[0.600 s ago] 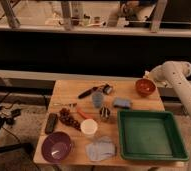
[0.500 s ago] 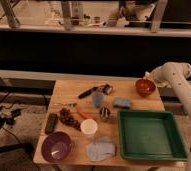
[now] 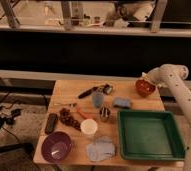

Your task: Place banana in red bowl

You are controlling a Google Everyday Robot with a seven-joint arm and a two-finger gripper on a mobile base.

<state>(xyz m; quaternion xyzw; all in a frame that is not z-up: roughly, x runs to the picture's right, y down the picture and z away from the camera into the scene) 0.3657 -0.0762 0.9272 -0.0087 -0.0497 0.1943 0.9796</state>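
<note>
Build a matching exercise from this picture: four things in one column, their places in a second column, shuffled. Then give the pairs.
Things
1. red bowl
2. purple bowl
3. green tray
4. gripper

Places
A. near left corner of the table
B. near right part of the table
C. just over the red bowl's far rim
D. far right corner of the table

Pairs: 1-D, 2-A, 3-B, 4-C.

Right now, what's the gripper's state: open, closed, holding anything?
Gripper: at the back rim of the red bowl; closed; whether it is holding something cannot be told.
</note>
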